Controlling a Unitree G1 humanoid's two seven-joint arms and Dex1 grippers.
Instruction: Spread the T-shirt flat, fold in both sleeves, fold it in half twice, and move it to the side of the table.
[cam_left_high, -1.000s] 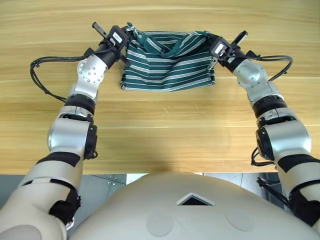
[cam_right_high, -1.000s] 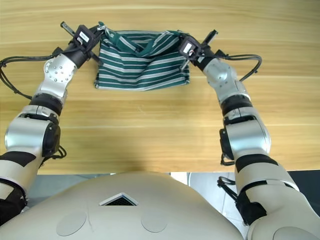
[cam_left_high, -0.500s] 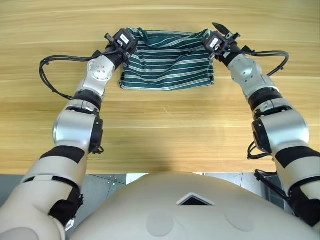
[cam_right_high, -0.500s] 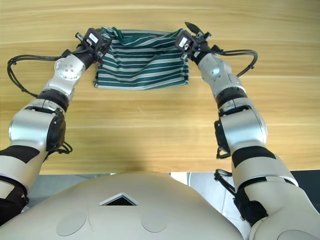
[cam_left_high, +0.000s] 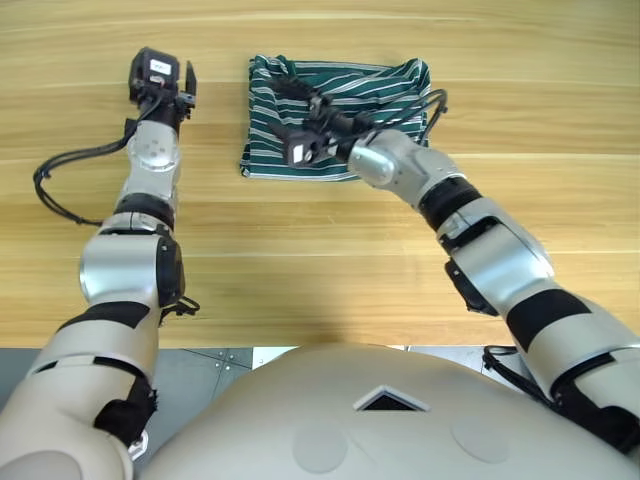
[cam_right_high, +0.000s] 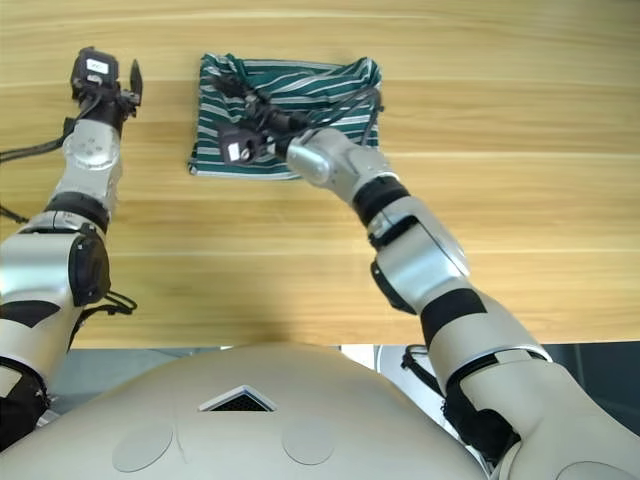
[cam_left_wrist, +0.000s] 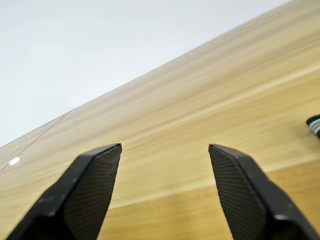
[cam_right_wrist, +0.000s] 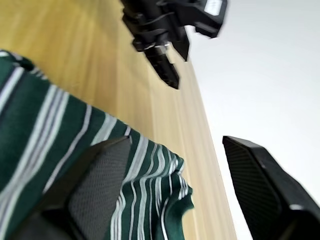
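At the far left, the left claw (cam_left_wrist: 165, 147) hovers over bare worktop (cam_left_high: 300, 250), well apart from the cloth. Its two fingers are spread wide with nothing between them.

To its right, the green striped T-shirt (cam_left_high: 390, 85) lies on the far middle of the worktop as a compact rectangle. No sleeve sticks out, so the sleeves look tucked in, and its layered edges suggest at least one halving fold is made. Whether the second fold is properly finished is hard to judge, since the right arm covers much of the cloth.

That right arm reaches across the shirt from the right, and the right claw (cam_right_wrist: 177, 145) sits just above the fabric near the shirt's left side. Its fingers are wide apart and grip nothing; the striped cloth lies just beneath them.

The spreading and folding seem largely done. What is left, by this reading, is taking hold of the bundle and carrying it to the side of the worktop.
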